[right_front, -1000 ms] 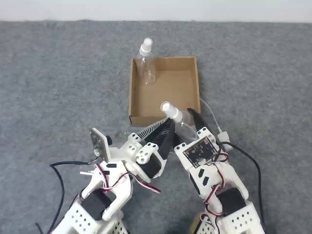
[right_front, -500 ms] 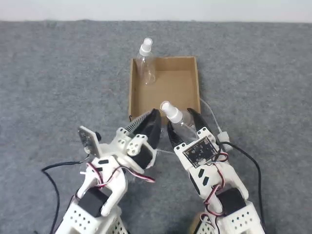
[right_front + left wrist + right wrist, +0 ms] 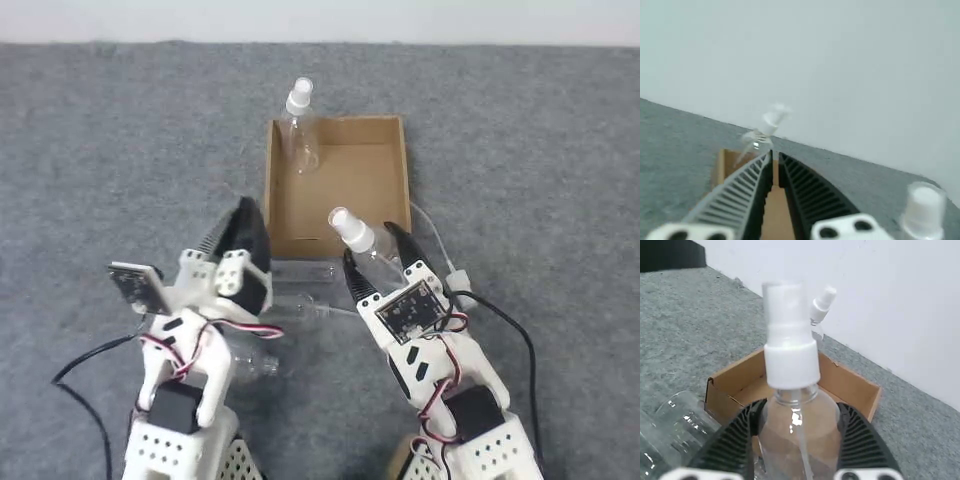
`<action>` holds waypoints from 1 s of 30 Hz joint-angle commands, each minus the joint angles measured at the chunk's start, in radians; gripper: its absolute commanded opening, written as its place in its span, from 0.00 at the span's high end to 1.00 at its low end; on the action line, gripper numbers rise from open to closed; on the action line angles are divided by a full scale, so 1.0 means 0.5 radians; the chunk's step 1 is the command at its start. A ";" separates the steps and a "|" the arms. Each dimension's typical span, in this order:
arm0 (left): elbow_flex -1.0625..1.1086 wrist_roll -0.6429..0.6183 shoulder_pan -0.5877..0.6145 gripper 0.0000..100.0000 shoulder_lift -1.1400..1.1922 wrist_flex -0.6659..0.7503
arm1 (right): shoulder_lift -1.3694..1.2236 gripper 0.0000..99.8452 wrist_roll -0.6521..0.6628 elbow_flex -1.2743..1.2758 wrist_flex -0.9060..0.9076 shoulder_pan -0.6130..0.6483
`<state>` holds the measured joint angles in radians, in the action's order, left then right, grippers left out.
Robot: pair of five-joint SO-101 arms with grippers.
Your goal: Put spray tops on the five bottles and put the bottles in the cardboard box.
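Swung clear to the side, left gripper sits nearly closed and empty; right gripper clamps the capped bottle mid-body, which looks light, slick and thin-walled, so squeeze gently there.

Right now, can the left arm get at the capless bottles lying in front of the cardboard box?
Probably yes. The left pincer is shut and empty, close beside the lying bottles with nothing between them. The right pincer, shut on its capped bottle, sits at their other end.
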<state>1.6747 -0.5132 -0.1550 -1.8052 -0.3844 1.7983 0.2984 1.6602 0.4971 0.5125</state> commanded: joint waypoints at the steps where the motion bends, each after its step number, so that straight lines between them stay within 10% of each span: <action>1: 0.020 0.018 0.196 0.99 -0.040 0.058 | 0.035 0.95 0.012 0.040 0.005 -0.014; 30: 0.020 0.018 0.761 0.99 -0.040 -0.356 | 0.035 0.94 -0.641 -0.058 -0.100 -0.084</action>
<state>1.6978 -0.5132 0.2209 -1.8052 -0.5623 1.7983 -0.0069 1.6602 0.4849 0.4849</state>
